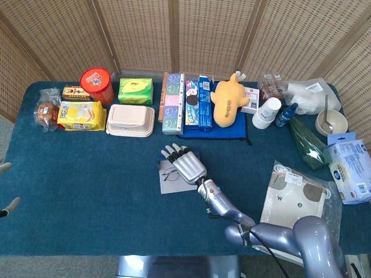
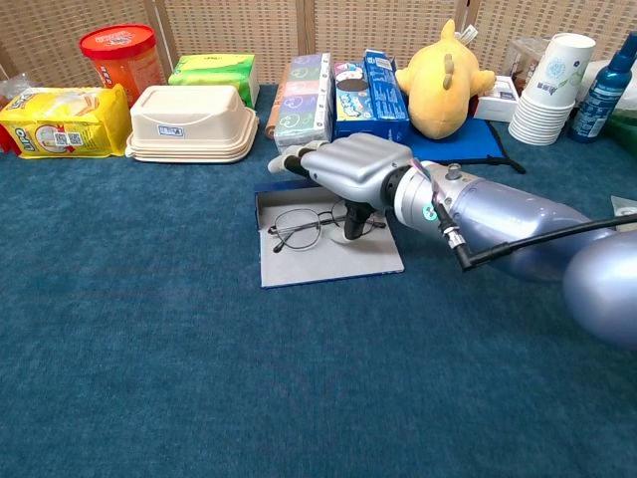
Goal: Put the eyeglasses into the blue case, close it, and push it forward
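Observation:
The thin-rimmed eyeglasses (image 2: 296, 230) (image 1: 170, 174) lie on the grey lining of the open blue case (image 2: 328, 261) (image 1: 171, 186) in the middle of the table. My right hand (image 2: 353, 164) (image 1: 186, 165) hovers flat over the case's back half with its fingers stretched out towards the far side. Its thumb points down and touches the glasses at their right lens, which it hides. Only two spread fingertips of my left hand (image 1: 6, 168) show at the left edge of the head view, far from the case and holding nothing.
Just behind the case are a row of boxes lying flat, a cream lunch box (image 2: 194, 119) and a yellow plush toy (image 2: 443, 85) on a blue cloth. Paper cups (image 2: 552, 85) and a bottle stand at back right. A bagged cloth (image 1: 295, 200) lies to the right.

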